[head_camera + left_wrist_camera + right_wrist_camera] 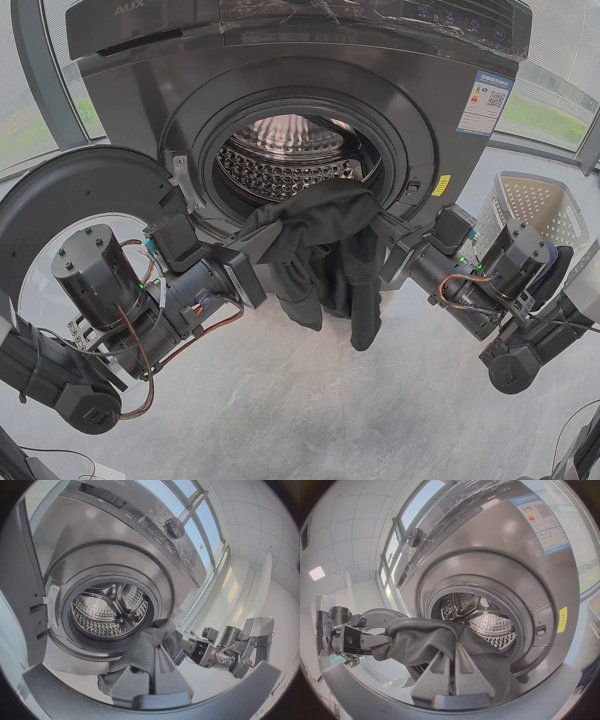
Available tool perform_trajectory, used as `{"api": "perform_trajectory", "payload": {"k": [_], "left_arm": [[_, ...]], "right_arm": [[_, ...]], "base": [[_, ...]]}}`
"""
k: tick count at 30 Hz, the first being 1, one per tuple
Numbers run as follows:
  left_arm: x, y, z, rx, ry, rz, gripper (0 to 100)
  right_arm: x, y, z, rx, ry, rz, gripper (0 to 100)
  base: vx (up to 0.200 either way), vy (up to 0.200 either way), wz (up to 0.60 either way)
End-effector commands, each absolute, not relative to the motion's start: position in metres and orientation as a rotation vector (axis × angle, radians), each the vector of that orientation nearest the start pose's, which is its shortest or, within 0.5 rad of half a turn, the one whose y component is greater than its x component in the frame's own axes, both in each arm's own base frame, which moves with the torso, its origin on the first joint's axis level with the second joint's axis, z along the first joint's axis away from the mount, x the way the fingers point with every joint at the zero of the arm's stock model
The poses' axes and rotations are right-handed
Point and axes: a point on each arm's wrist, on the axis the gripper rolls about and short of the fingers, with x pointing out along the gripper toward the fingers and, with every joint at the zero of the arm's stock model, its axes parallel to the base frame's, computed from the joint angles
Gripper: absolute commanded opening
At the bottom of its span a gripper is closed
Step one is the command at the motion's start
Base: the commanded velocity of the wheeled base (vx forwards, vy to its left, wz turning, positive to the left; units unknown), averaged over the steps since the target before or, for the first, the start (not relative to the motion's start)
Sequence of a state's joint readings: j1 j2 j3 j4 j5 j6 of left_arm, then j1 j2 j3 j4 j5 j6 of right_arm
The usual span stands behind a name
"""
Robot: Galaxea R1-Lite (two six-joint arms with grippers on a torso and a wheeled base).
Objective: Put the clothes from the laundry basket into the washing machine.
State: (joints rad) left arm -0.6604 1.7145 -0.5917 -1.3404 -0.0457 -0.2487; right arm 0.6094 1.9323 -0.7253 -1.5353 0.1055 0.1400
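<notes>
A dark grey garment (325,237) hangs stretched between my two grippers, just in front of the washing machine's open drum (281,159). My left gripper (259,237) is shut on its left end, and my right gripper (382,226) is shut on its right end. The garment's loose parts dangle toward the floor below the door opening. The left wrist view has the cloth (147,648) pinched by my left gripper (154,653) with the drum (106,611) beyond it. In the right wrist view the cloth (425,639) drapes over my right gripper (452,655) before the drum (478,620).
The washer's round door (69,206) stands swung open at the left, behind my left arm. A white perforated laundry basket (537,200) sits on the floor at the right, beside the machine. Pale tiled floor (300,400) lies open in front.
</notes>
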Motion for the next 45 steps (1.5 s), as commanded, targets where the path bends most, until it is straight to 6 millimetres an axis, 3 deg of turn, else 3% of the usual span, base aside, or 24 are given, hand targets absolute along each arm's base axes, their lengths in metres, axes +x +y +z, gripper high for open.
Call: {"api": "perform_trajectory", "payload": {"k": [1, 11, 12, 17, 23, 33, 45], "left_arm": [[0.227, -0.178, 0.195, -0.308, -0.127, -0.729, 0], [0.227, -0.178, 0.204, -0.319, -0.162, -0.724, 0], [0.227, -0.178, 0.204, -0.319, -0.162, -0.724, 0], [0.227, -0.177, 0.205, -0.319, -0.164, -0.723, 0], [0.228, -0.179, 0.204, -0.318, -0.161, -0.727, 0], [0.228, -0.178, 0.203, -0.317, -0.158, -0.724, 0], [0.228, -0.178, 0.203, -0.319, -0.157, -0.724, 0]], "right_arm": [[0.261, 0.181, 0.172, 0.197, -0.231, 0.716, 0], [0.270, 0.176, 0.125, 0.128, -0.075, 0.684, 0], [0.270, 0.175, 0.125, 0.126, -0.074, 0.681, 100], [0.283, 0.160, 0.124, 0.120, -0.077, 0.615, 100], [0.274, 0.161, 0.118, 0.113, -0.046, 0.638, 100], [0.258, 0.189, 0.118, 0.114, -0.048, 0.798, 100], [0.279, 0.215, 0.103, 0.116, -0.051, 0.858, 100]], "base": [[0.000, 0.000, 0.00], [0.000, 0.000, 0.00], [0.000, 0.000, 0.00], [0.000, 0.000, 0.00], [0.000, 0.000, 0.00], [0.000, 0.000, 0.00], [0.000, 0.000, 0.00]]}}
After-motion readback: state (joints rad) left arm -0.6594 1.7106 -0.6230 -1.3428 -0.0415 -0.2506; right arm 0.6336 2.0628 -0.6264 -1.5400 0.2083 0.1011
